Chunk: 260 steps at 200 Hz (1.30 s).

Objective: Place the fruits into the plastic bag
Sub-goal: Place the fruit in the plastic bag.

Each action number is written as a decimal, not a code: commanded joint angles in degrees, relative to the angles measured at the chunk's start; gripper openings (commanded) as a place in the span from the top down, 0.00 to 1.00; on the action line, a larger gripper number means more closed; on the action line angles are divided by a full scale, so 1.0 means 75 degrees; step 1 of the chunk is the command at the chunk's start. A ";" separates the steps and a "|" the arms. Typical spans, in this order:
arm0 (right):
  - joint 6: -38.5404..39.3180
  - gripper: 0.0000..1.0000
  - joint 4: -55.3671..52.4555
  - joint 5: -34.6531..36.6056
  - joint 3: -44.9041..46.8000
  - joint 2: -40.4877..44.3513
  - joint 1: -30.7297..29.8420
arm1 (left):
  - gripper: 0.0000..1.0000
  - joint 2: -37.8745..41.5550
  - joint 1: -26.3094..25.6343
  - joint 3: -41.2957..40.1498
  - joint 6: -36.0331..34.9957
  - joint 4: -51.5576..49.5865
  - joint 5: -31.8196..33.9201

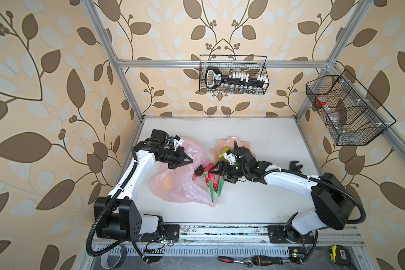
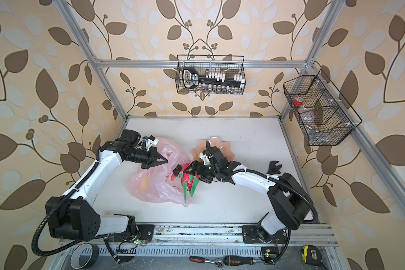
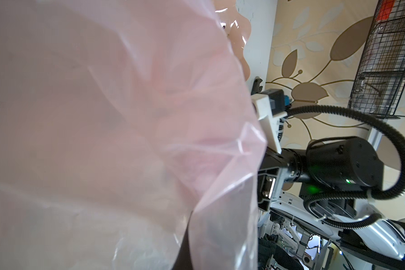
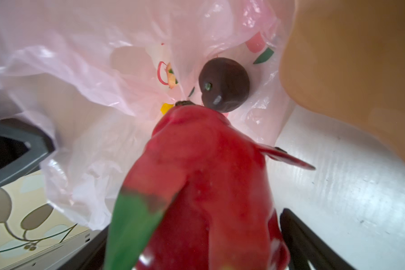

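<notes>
The pink plastic bag [image 1: 182, 187] [image 2: 159, 187] lies crumpled on the white table, and its film covers most of the left wrist view [image 3: 103, 117]. My left gripper [image 1: 189, 161] [image 2: 165, 161] is shut on the bag's upper edge and holds it raised; the film hides its jaws in the left wrist view. My right gripper [image 1: 216, 173] [image 4: 197, 245] is shut on the magenta dragon fruit [image 1: 214, 184] [image 2: 189, 184] [image 4: 208, 163] at the bag's mouth. A dark purple round fruit [image 1: 198, 171] [image 4: 223, 84] sits just inside. A yellow fruit [image 1: 167, 183] shows through the film. A yellow-green fruit [image 1: 225, 150] rests on the peach dish [image 1: 221, 143].
A black wrench [image 1: 295, 167] lies on the table behind the right arm. Two wire baskets [image 1: 234, 74] [image 1: 344, 109] hang on the walls. A ratchet [image 1: 250, 259], a tape measure [image 1: 338, 254] and a tape roll [image 1: 112, 257] lie in front of the rail.
</notes>
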<state>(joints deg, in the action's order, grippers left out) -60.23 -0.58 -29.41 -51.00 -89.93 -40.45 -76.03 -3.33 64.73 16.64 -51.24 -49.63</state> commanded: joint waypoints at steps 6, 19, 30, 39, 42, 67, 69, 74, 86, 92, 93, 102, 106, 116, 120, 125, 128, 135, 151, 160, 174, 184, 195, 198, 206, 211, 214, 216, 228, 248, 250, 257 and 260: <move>-0.0176 0.65 0.0761 -0.0670 -0.0611 -0.0449 -0.0109 | 1.00 0.0211 -0.0011 0.0232 -0.0171 -0.0056 -0.0460; -0.0434 0.65 0.1108 -0.0720 -0.0693 -0.0723 -0.0190 | 1.00 0.0263 -0.0043 0.0177 -0.0123 0.0022 -0.0528; -0.0576 0.65 0.1276 -0.0720 -0.0823 -0.0970 -0.0282 | 1.00 0.0302 -0.0061 0.0159 -0.0122 0.0047 -0.0588; -0.0638 0.66 0.1359 -0.0719 -0.0988 -0.1173 -0.0359 | 1.00 0.0337 -0.0080 0.0135 -0.0127 0.0047 -0.0645; -0.0650 0.66 0.1376 -0.0709 -0.1040 -0.1234 -0.0371 | 1.00 0.0346 -0.0096 0.0125 -0.0138 0.0041 -0.0648; -0.0934 0.68 0.1704 -0.0723 -0.1401 -0.1701 -0.0437 | 1.00 0.0387 -0.0117 0.0036 -0.0245 -0.0075 -0.0694; -0.0958 0.68 0.1723 -0.0712 -0.1426 -0.1736 -0.0433 | 1.00 0.0387 -0.0121 0.0022 -0.0240 -0.0080 -0.0695; -0.1005 0.69 0.1757 -0.0722 -0.1507 -0.1815 -0.0431 | 1.00 0.0398 -0.0139 0.0000 -0.0239 -0.0093 -0.0687; -0.1080 0.69 0.1777 -0.0720 -0.1734 -0.2015 -0.0439 | 1.00 0.0411 -0.0164 -0.0062 -0.0224 -0.0076 -0.0684; -0.1086 0.70 0.1765 -0.0710 -0.1841 -0.2101 -0.0454 | 1.00 0.0420 -0.0187 -0.0090 -0.0186 -0.0038 -0.0684; -0.1092 0.70 0.1765 -0.0709 -0.1850 -0.2115 -0.0460 | 1.00 0.0421 -0.0188 -0.0095 -0.0177 -0.0031 -0.0684; -0.1118 0.70 0.1774 -0.0705 -0.2014 -0.2236 -0.0498 | 1.00 0.0434 -0.0222 -0.0140 -0.0105 0.0048 -0.0693; -0.1142 0.70 0.1782 -0.0697 -0.2086 -0.2277 -0.0508 | 1.00 0.0445 -0.0243 -0.0164 -0.0071 0.0098 -0.0706; -0.1215 0.70 0.1836 -0.0661 -0.2203 -0.2394 -0.0546 | 1.00 0.0458 -0.0298 -0.0193 -0.0013 0.0174 -0.0713; -0.1265 0.70 0.1865 -0.0641 -0.2251 -0.2443 -0.0556 | 1.00 0.0452 -0.0327 -0.0196 -0.0005 0.0182 -0.0699; -0.1348 0.70 0.1951 -0.0629 -0.2295 -0.2490 -0.0570 | 1.00 0.0446 -0.0343 -0.0193 0.0013 0.0188 -0.0668; -0.1402 0.70 0.2019 -0.0636 -0.2313 -0.2514 -0.0575 | 1.00 0.0446 -0.0357 -0.0202 0.0021 0.0194 -0.0645; -0.1513 0.70 0.2133 -0.0641 -0.2366 -0.2571 -0.0613 | 1.00 0.0434 -0.0373 -0.0192 0.0052 0.0223 -0.0586; -0.1647 0.70 0.2189 -0.0628 -0.2496 -0.2634 -0.0716 | 1.00 0.0360 -0.0374 -0.0162 0.0129 0.0223 -0.0403; -0.1700 0.71 0.2201 -0.0614 -0.2516 -0.2635 -0.0806 | 1.00 0.0301 -0.0370 -0.0111 0.0178 0.0226 -0.0309; -0.1854 0.71 0.2291 -0.0511 -0.2439 -0.2585 -0.0978 | 1.00 0.0235 -0.0376 -0.0021 0.0298 0.0255 -0.0071; -0.2020 0.71 0.2456 -0.0392 -0.2294 -0.2524 -0.1112 | 1.00 0.0203 -0.0370 0.0032 0.0403 0.0333 0.0055; -0.2324 0.71 0.2774 -0.0180 -0.2068 -0.2471 -0.1283 | 1.00 0.0188 -0.0365 0.0068 0.0555 0.0486 0.0101; -0.2425 0.71 0.2905 -0.0116 -0.2015 -0.2462 -0.1342 | 1.00 0.0188 -0.0366 0.0075 0.0602 0.0527 0.0098; -0.2709 0.71 0.3166 0.0009 -0.1903 -0.2491 -0.1468 | 1.00 0.0188 -0.0365 0.0062 0.0732 0.0678 0.0078; -0.2847 0.71 0.3361 0.0085 -0.1874 -0.2546 -0.1526 | 1.00 0.0188 -0.0370 0.0054 0.0810 0.0767 0.0050; -0.2927 0.71 0.3433 0.0115 -0.1881 -0.2585 -0.1561 | 1.00 0.0188 -0.0366 0.0047 0.0840 0.0798 0.0044; -0.2971 0.71 0.3477 0.0137 -0.1888 -0.2610 -0.1584 | 1.00 0.0188 -0.0374 0.0043 0.0857 0.0824 0.0037; -0.3267 0.70 0.3789 0.0173 -0.2023 -0.2855 -0.1677 | 1.00 0.0188 -0.0366 0.0009 0.0918 0.0902 0.0041; -0.3501 0.70 0.4018 0.0250 -0.2379 -0.3221 -0.1735 | 1.00 0.0211 -0.0364 -0.0091 0.0912 0.0915 0.0025; -0.3489 0.70 0.3995 0.0282 -0.2414 -0.3273 -0.1750 | 1.00 0.0220 -0.0370 -0.0103 0.0910 0.0915 0.0029; -0.3464 0.70 0.3845 0.0355 -0.2545 -0.3358 -0.1745 | 1.00 0.0243 -0.0373 -0.0149 0.0896 0.0893 0.0031; -0.3455 0.70 0.3784 0.0393 -0.2599 -0.3394 -0.1738 | 1.00 0.0256 -0.0371 -0.0163 0.0882 0.0885 0.0031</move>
<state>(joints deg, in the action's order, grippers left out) -81.78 22.17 -28.36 -66.24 -113.03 -53.06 -74.78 -5.69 63.55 22.57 -45.98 -48.80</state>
